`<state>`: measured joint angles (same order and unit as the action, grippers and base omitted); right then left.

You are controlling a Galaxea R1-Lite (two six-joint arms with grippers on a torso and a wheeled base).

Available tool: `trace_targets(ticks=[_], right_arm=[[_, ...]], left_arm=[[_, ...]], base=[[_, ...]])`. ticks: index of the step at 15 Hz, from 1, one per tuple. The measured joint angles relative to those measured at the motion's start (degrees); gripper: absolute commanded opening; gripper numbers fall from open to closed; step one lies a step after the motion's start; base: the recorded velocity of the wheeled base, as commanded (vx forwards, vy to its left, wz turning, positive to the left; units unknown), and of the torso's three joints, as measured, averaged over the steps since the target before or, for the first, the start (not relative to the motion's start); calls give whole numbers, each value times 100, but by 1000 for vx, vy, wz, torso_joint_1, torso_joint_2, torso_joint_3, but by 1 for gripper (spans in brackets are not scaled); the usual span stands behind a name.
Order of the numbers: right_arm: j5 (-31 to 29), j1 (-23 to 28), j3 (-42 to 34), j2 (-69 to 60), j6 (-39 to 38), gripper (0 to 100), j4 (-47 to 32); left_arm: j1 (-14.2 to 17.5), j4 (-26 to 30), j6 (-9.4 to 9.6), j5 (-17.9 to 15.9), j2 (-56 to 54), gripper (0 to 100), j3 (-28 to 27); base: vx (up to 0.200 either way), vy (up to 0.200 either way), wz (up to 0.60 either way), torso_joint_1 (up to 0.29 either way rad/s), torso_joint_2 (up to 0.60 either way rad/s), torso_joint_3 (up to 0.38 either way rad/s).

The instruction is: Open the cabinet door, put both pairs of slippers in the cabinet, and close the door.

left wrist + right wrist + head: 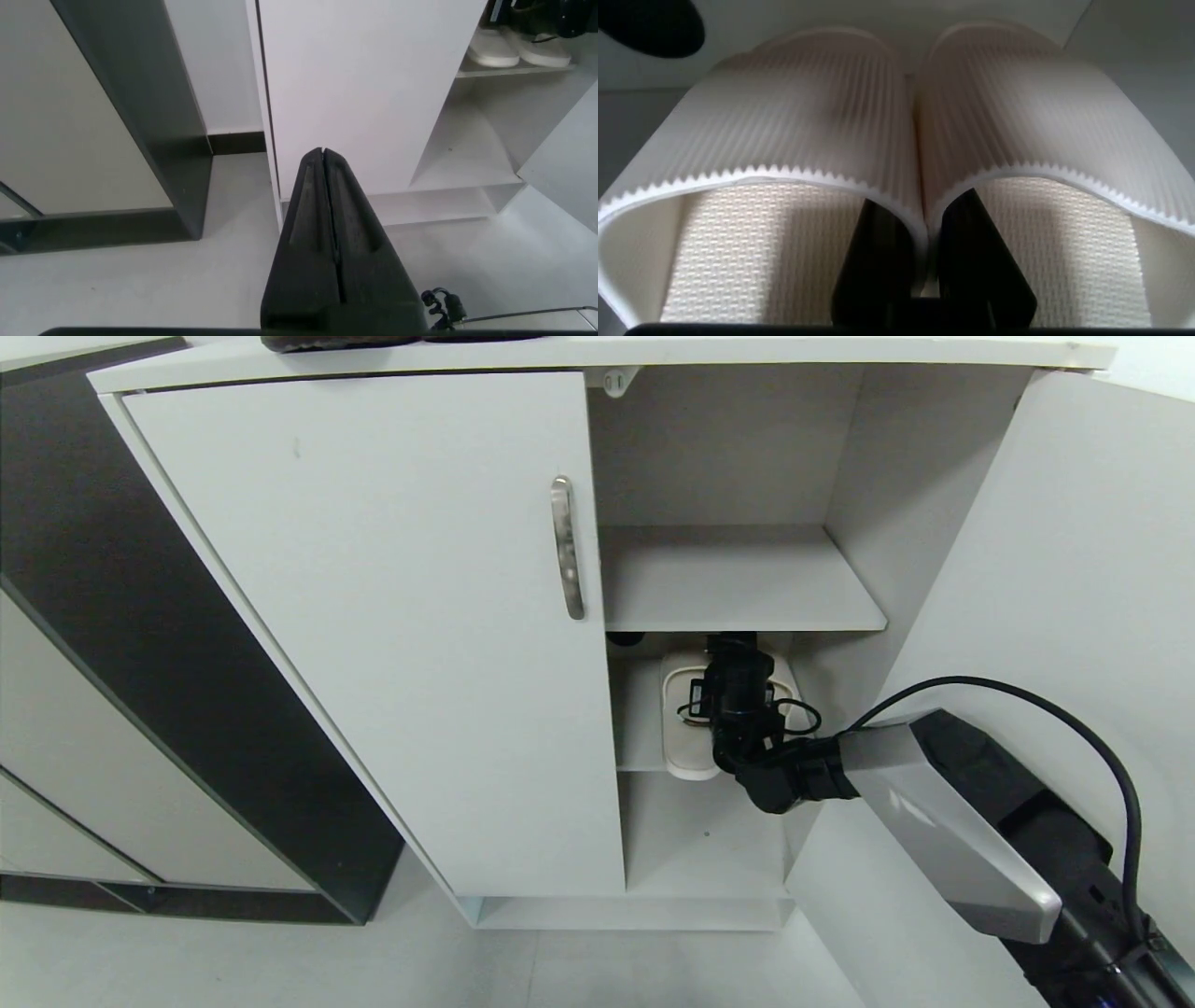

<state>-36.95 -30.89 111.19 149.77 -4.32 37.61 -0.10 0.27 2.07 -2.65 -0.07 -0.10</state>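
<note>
**Right arm inside the cabinet, on the cream slippers**

- Cabinet (pixel 747 350): white. Left door (pixel 373 616) shut, metal handle (pixel 567 549) on its inner edge. Right door (pixel 1074 569) swung wide open.
- Pair of cream slippers (pixel 681 747) lies on the middle shelf (pixel 635 728) of the open compartment. They sit side by side and touching, toes toward the back wall, heels at the shelf's front edge.
- Upper shelf (pixel 738 583) is just above them.
- Right gripper (pixel 924 198): reaches in under the upper shelf. One finger (pixel 873 261) sits inside each slipper, under the ribbed straps. The jaws are pinched on the two adjoining strap walls, so the pair is gripped at its middle.
- Left gripper (pixel 322 154): jaws pressed fully together, holding nothing. It hangs over the floor (pixel 234 233) in front of the shut left door, well apart from the slippers (pixel 514 47).
- A dark item (pixel 327 341) lies at the front edge of the cabinet top, above the left door; cannot tell what it is.
</note>
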Motion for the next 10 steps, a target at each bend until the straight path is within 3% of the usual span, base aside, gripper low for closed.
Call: trace_targets(ticks=[10], right_arm=[[126, 41, 28, 158, 0, 0, 5]], left_arm=[[0, 0, -5, 0, 0, 0, 0]], base=[[0, 0, 0, 0, 0, 0]])
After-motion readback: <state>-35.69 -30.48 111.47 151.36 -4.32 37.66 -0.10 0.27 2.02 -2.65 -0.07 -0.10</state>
